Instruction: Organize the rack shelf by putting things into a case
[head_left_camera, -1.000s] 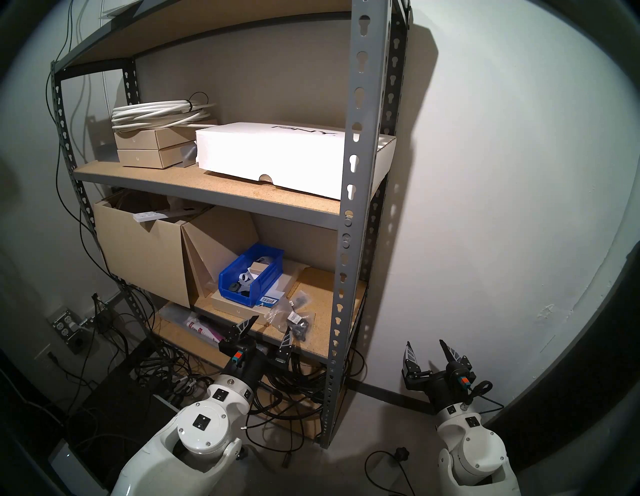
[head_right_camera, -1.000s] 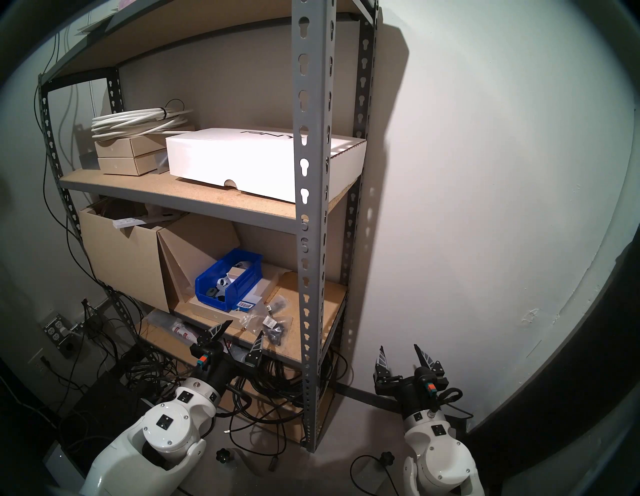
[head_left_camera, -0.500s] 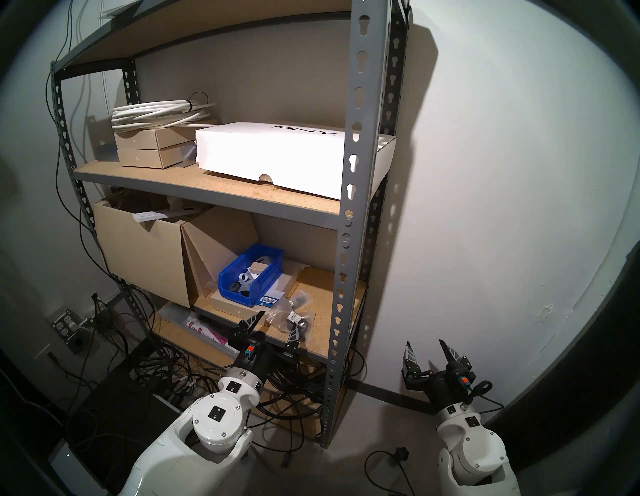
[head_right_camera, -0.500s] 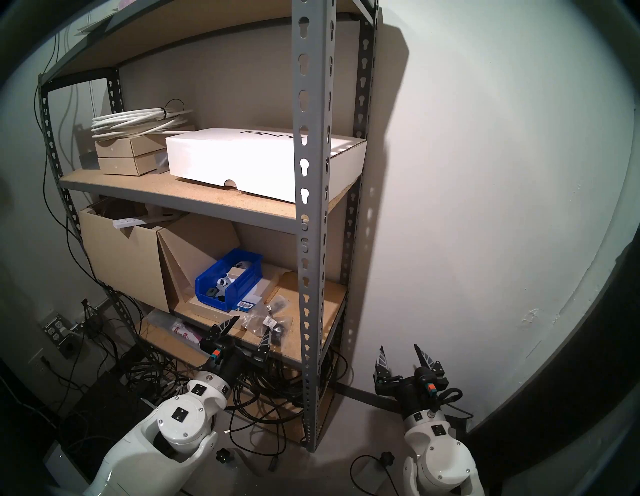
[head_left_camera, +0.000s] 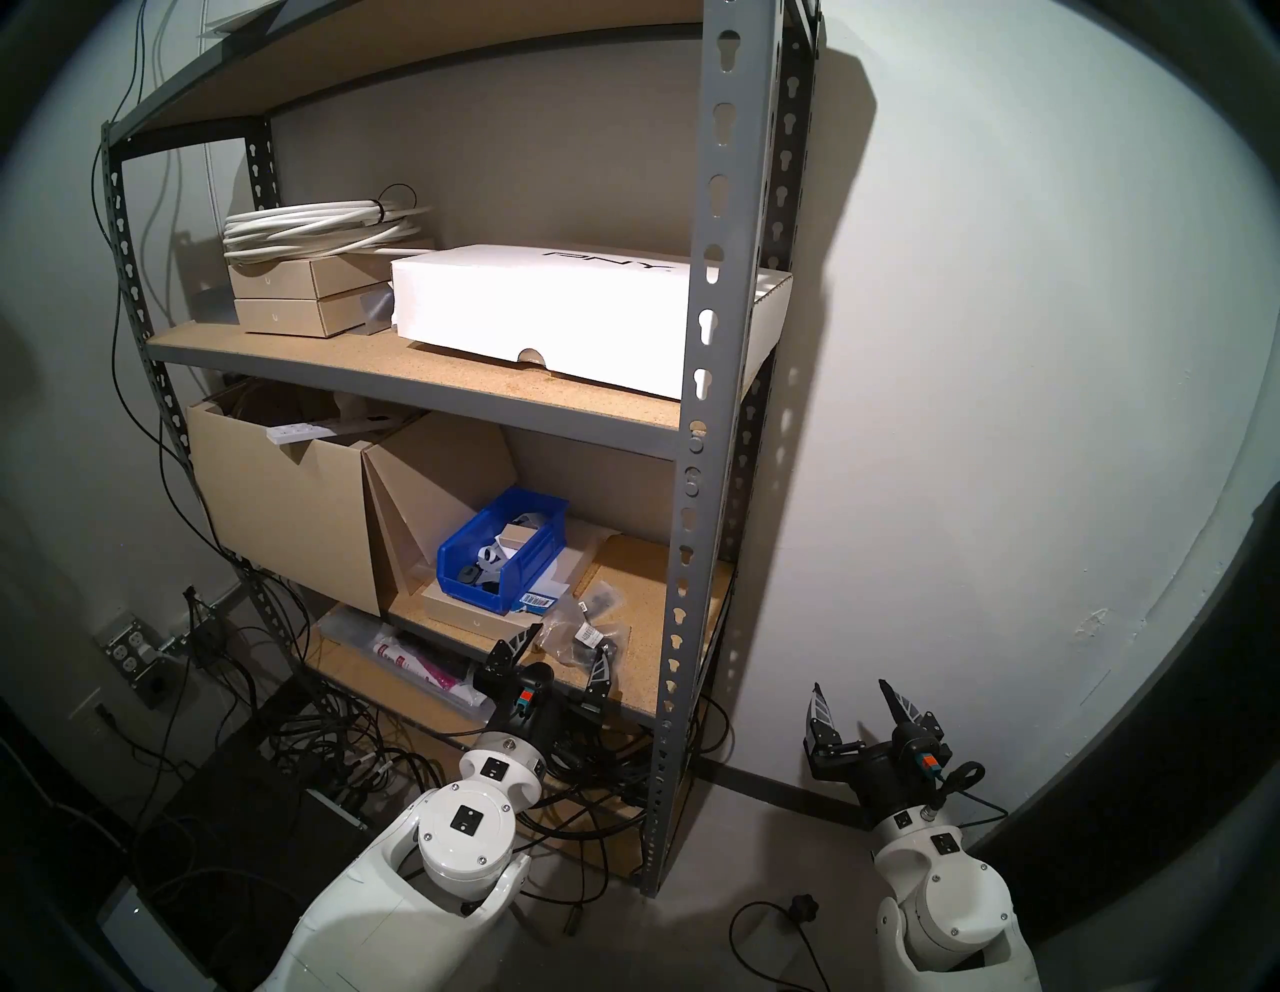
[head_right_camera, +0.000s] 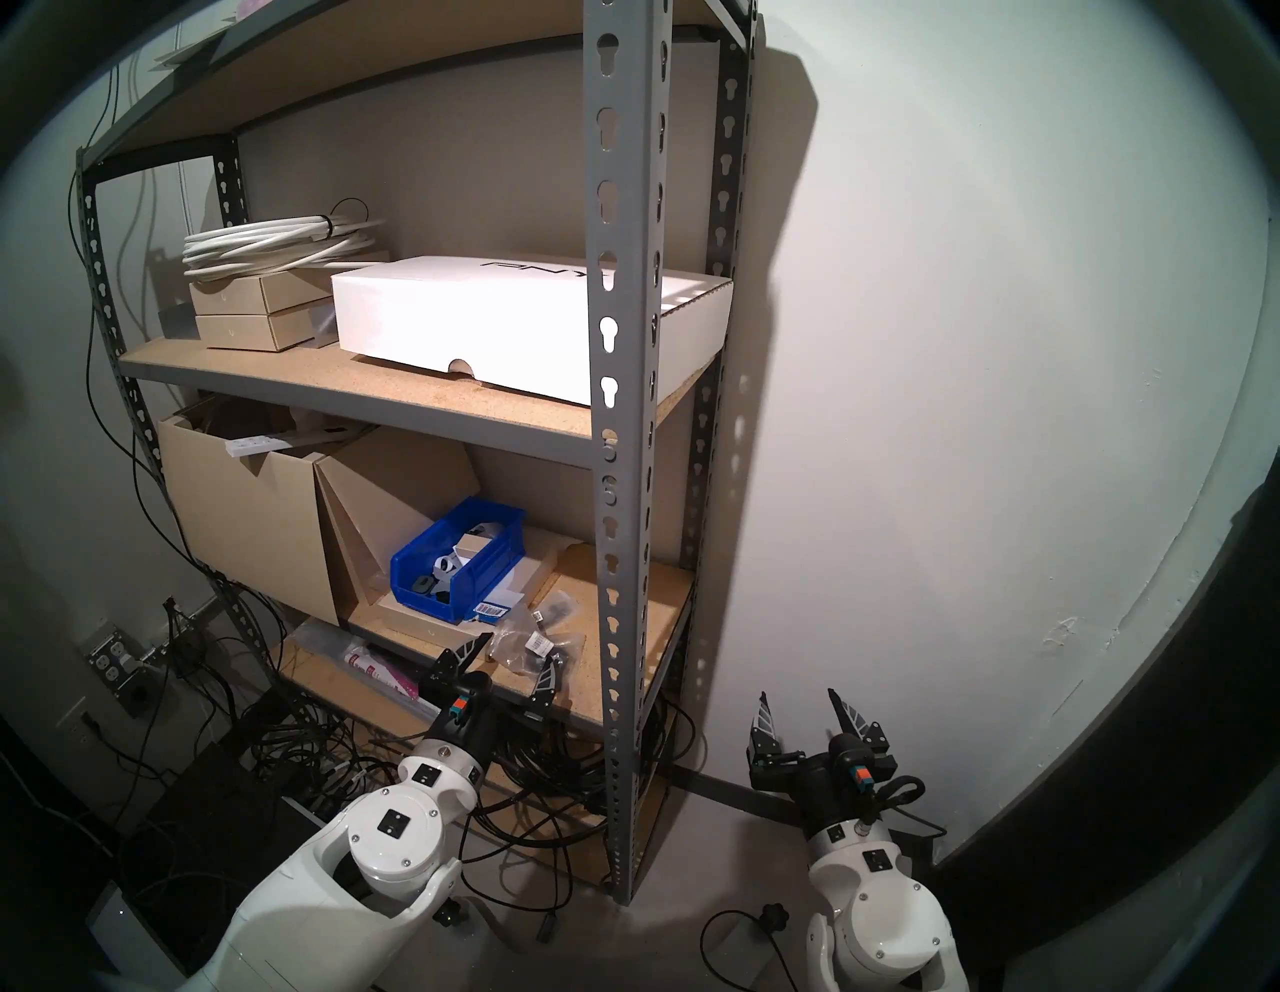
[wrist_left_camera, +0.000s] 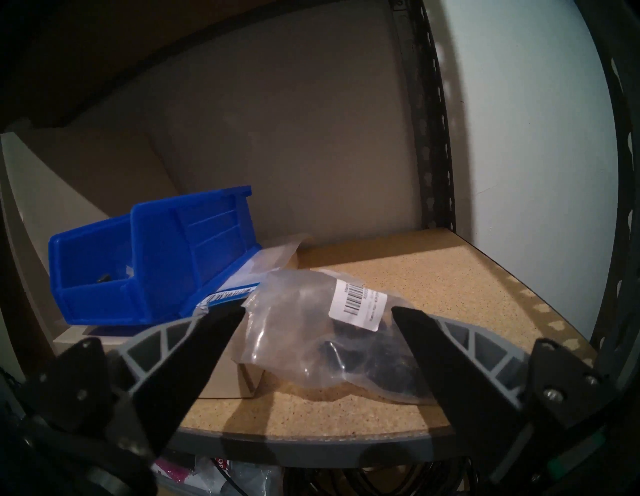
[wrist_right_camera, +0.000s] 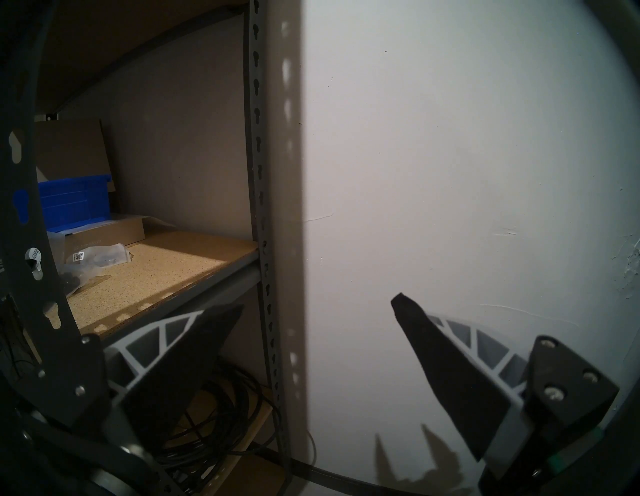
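left tool (wrist_left_camera: 317, 313): mine, jaws spread wide, gripping nothing
right tool (wrist_right_camera: 317, 310): spread wide, idle
bag (wrist_left_camera: 322, 332): on rack shelf (wrist_left_camera: 433, 287), between my left fingertips
blue bin (wrist_left_camera: 156, 256): ahead-left of left tool
risk: crinkly plastic slips at pinch; bag gets pushed instead of gripped

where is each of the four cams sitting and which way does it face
Head stereo left: high on the head, looking down and forward at the rack shelf; both arms show, left gripper at the lower board.
Head stereo right: nearly the same picture, rack shifted leftward.
Left wrist: level at the board edge, facing the plastic bag and blue bin between its open fingers.
Right wrist: beside the rack, mostly facing wall; right gripper open.
Shared: both wrist views show the blue bin.
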